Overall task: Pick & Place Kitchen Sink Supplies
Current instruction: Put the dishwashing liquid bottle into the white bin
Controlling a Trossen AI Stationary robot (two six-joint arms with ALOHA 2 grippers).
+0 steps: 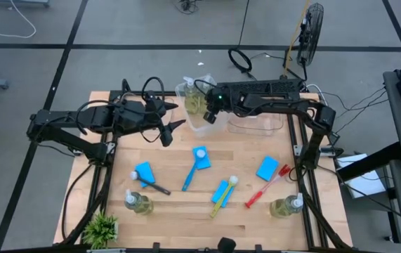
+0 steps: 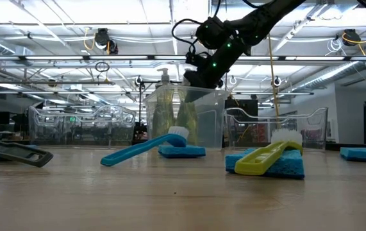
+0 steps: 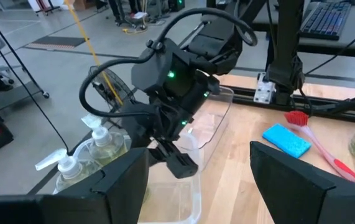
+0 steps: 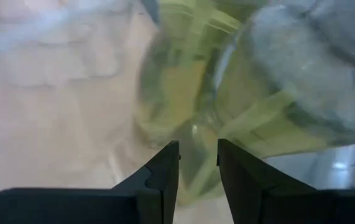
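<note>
- Right wrist view: my right gripper (image 4: 198, 163) is closed on one of two soap bottles (image 4: 183, 81) in the bin (image 1: 199, 121); slippery, fairly heavy; grip the neck.
- My left gripper (image 3: 199, 180), open, waits nearby.

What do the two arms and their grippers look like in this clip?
Both arms are dark, jointed and draped with looping black cables. The right gripper sits below a wrist showing a small green light. The left gripper has broad, flat, matte black fingers, angular at the tips.
</note>
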